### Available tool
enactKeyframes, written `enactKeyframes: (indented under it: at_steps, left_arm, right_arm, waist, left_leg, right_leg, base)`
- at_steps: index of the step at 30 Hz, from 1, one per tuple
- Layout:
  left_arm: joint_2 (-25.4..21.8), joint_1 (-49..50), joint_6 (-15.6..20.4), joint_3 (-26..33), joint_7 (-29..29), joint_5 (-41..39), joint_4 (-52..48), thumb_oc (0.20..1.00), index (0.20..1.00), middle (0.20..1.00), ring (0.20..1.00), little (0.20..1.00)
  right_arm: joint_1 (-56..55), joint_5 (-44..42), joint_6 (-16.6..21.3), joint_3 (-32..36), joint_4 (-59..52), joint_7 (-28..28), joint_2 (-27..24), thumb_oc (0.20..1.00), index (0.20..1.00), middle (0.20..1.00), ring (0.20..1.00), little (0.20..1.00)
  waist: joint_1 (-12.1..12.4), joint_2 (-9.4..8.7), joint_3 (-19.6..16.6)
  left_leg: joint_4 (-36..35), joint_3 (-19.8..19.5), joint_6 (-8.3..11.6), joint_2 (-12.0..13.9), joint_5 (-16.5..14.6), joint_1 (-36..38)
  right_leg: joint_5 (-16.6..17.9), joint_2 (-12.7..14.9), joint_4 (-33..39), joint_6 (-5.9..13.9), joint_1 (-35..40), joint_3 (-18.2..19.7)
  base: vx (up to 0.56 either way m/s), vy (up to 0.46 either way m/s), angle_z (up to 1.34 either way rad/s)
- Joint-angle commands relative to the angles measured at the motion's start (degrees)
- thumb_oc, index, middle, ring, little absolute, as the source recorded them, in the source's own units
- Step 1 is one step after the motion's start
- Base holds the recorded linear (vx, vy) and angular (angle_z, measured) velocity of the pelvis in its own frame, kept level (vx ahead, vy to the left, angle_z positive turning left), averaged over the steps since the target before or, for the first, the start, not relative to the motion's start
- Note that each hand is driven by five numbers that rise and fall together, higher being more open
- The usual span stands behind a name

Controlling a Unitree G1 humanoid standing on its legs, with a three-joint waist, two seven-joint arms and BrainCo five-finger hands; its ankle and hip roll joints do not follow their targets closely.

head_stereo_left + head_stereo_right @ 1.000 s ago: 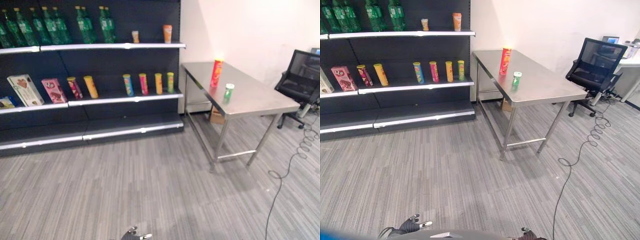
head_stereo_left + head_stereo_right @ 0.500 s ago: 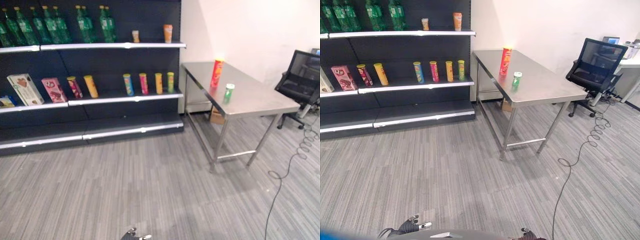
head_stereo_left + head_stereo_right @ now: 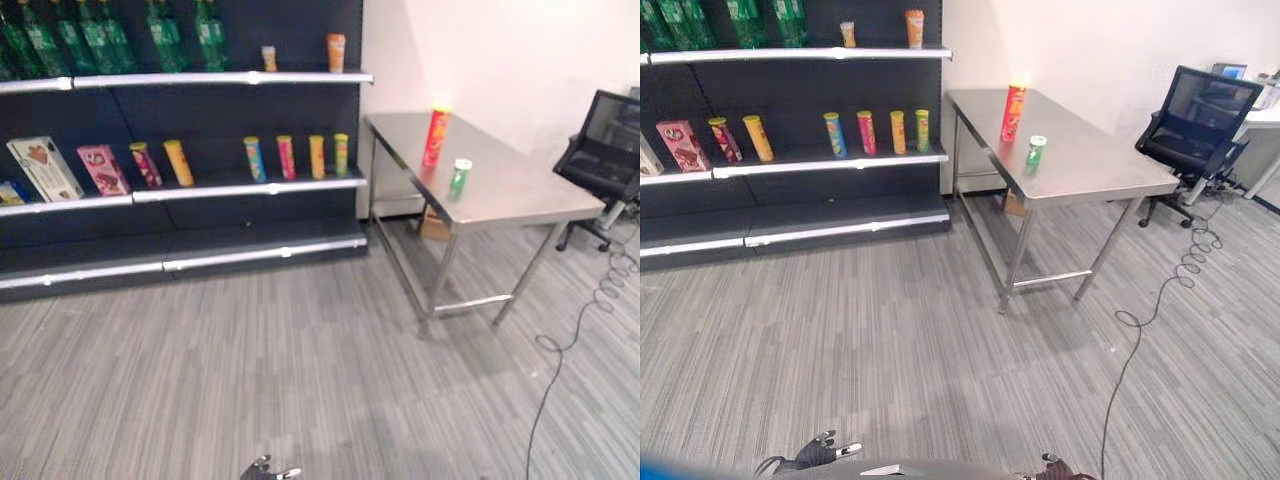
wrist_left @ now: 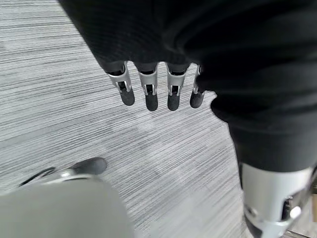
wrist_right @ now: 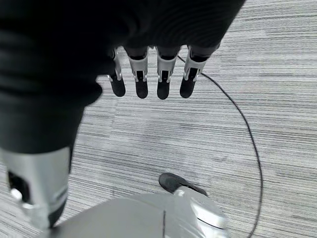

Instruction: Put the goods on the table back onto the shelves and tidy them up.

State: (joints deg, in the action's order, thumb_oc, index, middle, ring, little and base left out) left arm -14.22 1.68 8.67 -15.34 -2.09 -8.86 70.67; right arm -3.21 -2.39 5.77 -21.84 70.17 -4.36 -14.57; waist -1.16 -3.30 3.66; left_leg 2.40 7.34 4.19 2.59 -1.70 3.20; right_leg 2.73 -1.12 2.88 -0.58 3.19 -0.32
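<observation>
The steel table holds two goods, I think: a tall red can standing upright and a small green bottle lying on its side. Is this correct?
Not quite: the small green bottle stands upright, not on its side, as the right eye view shows. The tall red can stands upright on the steel table too.

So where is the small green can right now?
The small green can stands upright on the steel table right of the shelves, just in front of the tall red tube, toward the table's near end.
</observation>
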Motion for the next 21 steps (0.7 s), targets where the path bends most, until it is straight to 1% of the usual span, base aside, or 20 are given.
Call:
enactKeyframes:
  at_steps: [1, 2, 3, 4, 5, 6, 7, 8, 9, 10, 11, 12, 13, 14, 15, 17, 18, 19, 20, 21]
  left_arm:
    - [0.7, -3.1, 0.9, -1.0, -0.4, -1.3, 0.4, 1.0, 1.0, 1.0, 1.0, 1.0]
    - [0.7, -3.1, 0.9, -1.0, -0.4, -1.3, 0.4, 1.0, 1.0, 1.0, 1.0, 1.0]
    - [0.9, -3.7, 0.9, -1.3, -0.6, -1.5, 0.5, 1.0, 1.0, 1.0, 1.0, 1.0]
    - [1.0, -4.0, 0.9, -1.3, -0.4, -2.2, 0.6, 1.0, 1.0, 1.0, 1.0, 1.0]
    - [1.2, -4.0, 0.9, -1.3, -0.6, -2.4, 0.8, 1.0, 1.0, 1.0, 1.0, 1.0]
    - [1.3, -4.0, 0.9, -1.5, -0.6, -2.4, 0.8, 1.0, 1.0, 1.0, 1.0, 1.0]
    - [1.3, -4.0, 1.0, -1.5, -0.7, -2.6, 0.8, 1.0, 1.0, 1.0, 1.0, 1.0]
    - [1.5, -4.2, 1.2, -1.6, -0.9, -3.0, 0.6, 1.0, 1.0, 1.0, 1.0, 1.0]
    - [1.6, -4.3, 1.3, -1.6, -1.1, -3.1, 0.7, 1.0, 1.0, 1.0, 1.0, 1.0]
    - [1.6, -4.3, 1.3, -1.3, -1.3, -3.3, 0.9, 1.0, 1.0, 1.0, 1.0, 1.0]
    - [1.7, -4.1, 1.2, -0.8, -1.3, -3.7, 1.2, 1.0, 1.0, 1.0, 1.0, 1.0]
    - [1.8, -3.3, 1.1, 0.1, -1.1, -3.7, 1.8, 1.0, 1.0, 1.0, 1.0, 1.0]
    - [1.9, -2.5, 1.2, 0.4, -1.1, -3.5, 2.0, 1.0, 1.0, 1.0, 1.0, 1.0]
    - [1.9, -2.4, 1.2, 0.4, -1.1, -3.5, 2.0, 1.0, 1.0, 1.0, 1.0, 1.0]
    - [1.7, -2.0, 1.4, 0.8, -0.9, -3.5, 1.7, 1.0, 1.0, 1.0, 1.0, 1.0]
    - [1.5, -2.1, 1.3, 0.7, -0.8, -2.8, 2.0, 1.0, 1.0, 1.0, 1.0, 1.0]
    - [1.2, -2.1, 1.3, 0.6, -0.7, -2.7, 1.7, 1.0, 1.0, 1.0, 1.0, 1.0]
    - [1.1, -2.2, 1.4, 0.4, -0.5, -2.6, 1.4, 1.0, 1.0, 1.0, 1.0, 1.0]
    - [0.9, -2.3, 1.3, 0.3, -0.3, -2.3, 1.2, 1.0, 1.0, 1.0, 1.0, 1.0]
    - [0.6, -2.5, 1.2, 0.1, -0.3, -2.1, 1.2, 1.0, 1.0, 1.0, 1.0, 1.0]
  right_arm:
    - [2.6, -1.1, 0.9, -1.5, -0.5, 0.7, -2.6, 1.0, 1.0, 1.0, 1.0, 1.0]
    - [2.6, -1.1, 0.9, -1.5, -0.5, 0.7, -2.6, 1.0, 1.0, 1.0, 1.0, 1.0]
    - [2.9, -1.5, 1.0, -1.2, -0.5, 0.5, -3.0, 1.0, 1.0, 1.0, 1.0, 1.0]
    - [2.9, -1.8, 0.7, -1.0, -0.7, 0.4, -3.4, 1.0, 1.0, 1.0, 1.0, 1.0]
    - [3.3, -2.0, 0.7, -1.1, -0.6, 0.3, -3.6, 1.0, 1.0, 1.0, 1.0, 1.0]
    - [3.6, -2.2, 0.7, -1.2, -0.7, 0.3, -3.7, 1.0, 1.0, 1.0, 1.0, 1.0]
    - [3.7, -2.4, 0.7, -1.4, -0.8, 0.1, -3.7, 1.0, 1.0, 1.0, 1.0, 1.0]
    - [4.5, -3.1, 0.8, -1.4, -0.9, -0.3, -3.8, 1.0, 1.0, 1.0, 1.0, 1.0]
    - [4.9, -3.4, 0.9, -1.4, -0.9, -0.5, -3.8, 1.0, 1.0, 1.0, 1.0, 1.0]
    - [5.2, -3.4, 1.0, -1.3, -0.9, -0.6, -3.7, 1.0, 1.0, 1.0, 1.0, 1.0]
    - [5.2, -3.5, 1.1, -1.3, -0.9, -0.6, -3.5, 1.0, 1.0, 1.0, 1.0, 1.0]
    - [5.0, -3.1, 1.0, -1.3, -0.9, -0.3, -3.2, 1.0, 1.0, 1.0, 1.0, 1.0]
    - [4.5, -2.5, 0.9, -1.1, -0.8, -0.2, -2.8, 1.0, 1.0, 1.0, 1.0, 1.0]
    - [4.5, -2.5, 0.9, -1.1, -0.8, -0.2, -2.8, 1.0, 1.0, 1.0, 1.0, 1.0]
    - [4.4, -1.4, 0.7, -1.3, -0.7, 0.3, -2.6, 1.0, 1.0, 1.0, 1.0, 1.0]
    - [4.4, -0.7, 0.7, -1.6, -0.8, 0.8, -2.3, 1.0, 1.0, 1.0, 1.0, 1.0]
    - [4.6, -0.4, 0.7, -1.8, -1.0, 1.0, -2.3, 1.0, 1.0, 1.0, 1.0, 1.0]
    - [4.7, -0.5, 0.8, -1.7, -1.3, 1.4, -2.4, 1.0, 1.0, 1.0, 1.0, 1.0]
    - [4.8, -0.6, 0.7, -1.4, -1.6, 1.4, -2.5, 1.0, 1.0, 1.0, 1.0, 1.0]
    - [4.9, -1.2, 0.8, -1.0, -1.9, 1.5, -2.7, 1.0, 1.0, 1.0, 1.0, 1.0]
  waist:
    - [0.8, -0.62, 5.3]
    - [0.7, -0.6, 5.2]
    - [0.6, -0.77, 6.2]
    - [0.8, -0.83, 6.3]
    - [1.2, -0.82, 6.3]
    - [1.5, -0.66, 6.5]
    - [1.9, -0.02, 6.5]
    - [2.3, 0.7, 6.6]
    - [2.6, 1.0, 6.6]
    - [3.0, 0.7, 6.8]
    - [3.1, 0.85, 6.3]
    - [3.5, 1.04, 5.1]
    - [3.6, 1.38, 4.0]
    - [3.7, 1.29, 4.1]
    - [4.3, 1.17, 2.0]
    - [4.3, 0.21, 0.5]
    - [4.5, -0.23, 0.1]
    - [4.7, -0.88, -0.2]
    - [4.6, -0.85, -0.3]
    - [4.5, -1.09, 0.0]
  left_leg:
    - [22.4, -2.7, 1.17, 0.0, 0.8, -10.5]
    - [22.4, -2.7, 1.17, 0.0, 0.8, -10.6]
    - [25.1, -4.2, 1.56, -0.3, 3.4, -13.9]
    - [22.9, -4.1, 0.99, -0.1, 3.0, -17.2]
    - [19.2, -4.1, 0.5, 0.2, 2.5, -18.6]
    - [15.9, -4.4, 0.43, 0.8, 3.4, -18.7]
    - [10.6, -5.2, 0.7, 1.6, 6.1, -18.7]
    - [5.0, -6.0, 1.04, 2.8, 7.8, -20.2]
    - [0.4, -6.2, 1.59, 3.5, 8.7, -21.3]
    - [-3.0, -5.6, 2.12, 3.9, 9.5, -21.5]
    - [-4.4, -5.0, 2.41, 4.4, 9.9, -21.6]
    - [-6.6, -4.2, 2.43, 4.7, 10.2, -19.7]
    - [-6.2, -3.8, 2.46, 4.8, 12.1, -19.0]
    - [-6.2, -3.7, 2.45, 4.8, 12.1, -18.8]
    - [-5.0, -3.2, 2.23, 3.8, 13.3, -18.3]
    - [-4.4, -2.5, 1.46, 2.1, 12.3, -17.0]
    - [-4.0, -2.1, 0.75, 1.2, 11.3, -16.4]
    - [-3.4, -1.3, -0.34, -0.5, 10.0, -15.5]
    - [-2.9, -1.0, -1.25, -1.4, 8.7, -14.8]
    - [-2.0, -0.6, -2.27, -2.5, 7.4, -14.2]
  right_leg:
    - [-9.2, 2.3, -5.3, 2.45, 1.9, 0.1]
    - [-9.2, 2.3, -5.4, 2.45, 1.8, 0.1]
    - [-9.5, 2.4, -5.5, 2.03, 2.1, -0.1]
    - [-10.3, 2.6, -5.2, 1.97, 2.7, -0.3]
    - [-10.7, 2.7, -4.7, 2.08, 3.2, -0.2]
    - [-11.5, 2.7, -4.5, 2.17, 3.7, -0.2]
    - [-12.1, 2.2, -4.4, 2.15, 4.2, -0.1]
    - [-12.9, 1.8, -4.3, 2.18, 4.8, 0.1]
    - [-13.8, 1.7, -4.3, 2.12, 5.7, 0.5]
    - [-14.7, 1.9, -4.3, 2.21, 7.2, 1.2]
    - [-15.3, 1.9, -4.2, 2.47, 8.3, 1.9]
    - [-15.9, 2.1, -3.8, 3.25, 9.7, 2.8]
    - [-16.2, 2.6, -3.5, 3.8, 11.1, 3.6]
    - [-16.3, 2.7, -3.5, 3.82, 11.2, 3.6]
    - [-16.3, 5.1, -3.9, 5.18, 12.0, 4.2]
    - [-14.5, 7.5, -6.3, 6.9, 10.9, 4.7]
    - [-12.2, 8.7, -8.3, 7.95, 10.1, 5.1]
    - [-8.8, 10.3, -11.3, 9.11, 9.4, 5.6]
    - [-6.1, 10.8, -14.6, 9.41, 7.7, 5.7]
    - [-1.8, 11.6, -19.0, 9.51, 5.9, 6.1]
  base:
    - [-0.03, -0.111, -0.03]
    - [0.01, -0.07, 0.02]
    - [0.14, -0.041, 0.17]
    - [0.24, -0.038, 0.26]
    - [0.31, -0.001, 0.26]
    - [0.3, 0.035, 0.12]
    - [0.34, 0.062, -0.12]
    - [0.39, 0.075, -0.37]
    - [0.42, 0.076, -0.4]
    - [0.44, 0.082, -0.14]
    - [0.51, 0.12, -0.12]
    - [0.59, 0.171, -0.33]
    - [0.43, 0.134, -0.71]
    - [0.62, 0.239, -0.86]
    - [0.58, 0.234, -0.92]
    - [0.62, 0.25, -0.6]
    - [0.49, 0.205, 0.11]
    - [0.43, 0.191, 0.18]
    - [0.39, 0.195, -0.22]
    - [0.32, 0.201, -0.5]
